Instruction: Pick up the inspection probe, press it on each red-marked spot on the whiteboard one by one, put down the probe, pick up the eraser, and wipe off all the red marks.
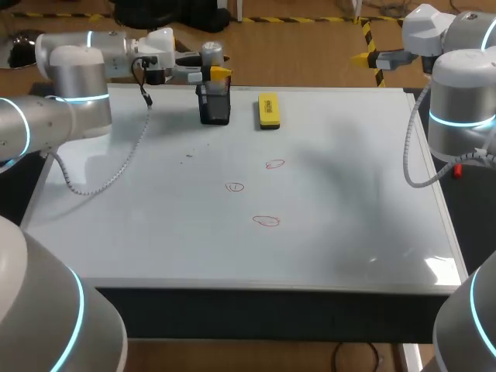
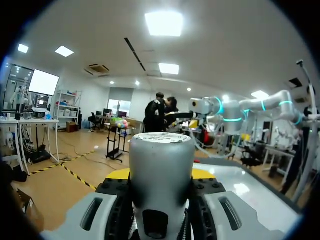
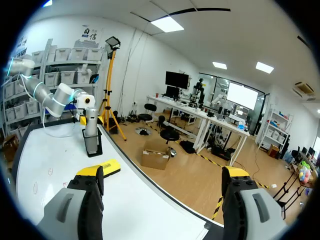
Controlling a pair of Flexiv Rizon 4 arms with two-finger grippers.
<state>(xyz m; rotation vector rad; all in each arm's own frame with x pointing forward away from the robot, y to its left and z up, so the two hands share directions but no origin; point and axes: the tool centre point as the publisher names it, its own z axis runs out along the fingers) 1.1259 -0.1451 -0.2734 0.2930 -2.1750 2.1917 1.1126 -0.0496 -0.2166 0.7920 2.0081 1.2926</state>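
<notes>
Whiteboard, three red marks; left gripper at probe, grip indiscernible; right gripper spread wide, empty.

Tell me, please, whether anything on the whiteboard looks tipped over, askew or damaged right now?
Nothing stands out. The probe stands upright in its black holder, the yellow eraser lies flat beside it, and the three red marks sit unsmudged on the whiteboard.
</notes>
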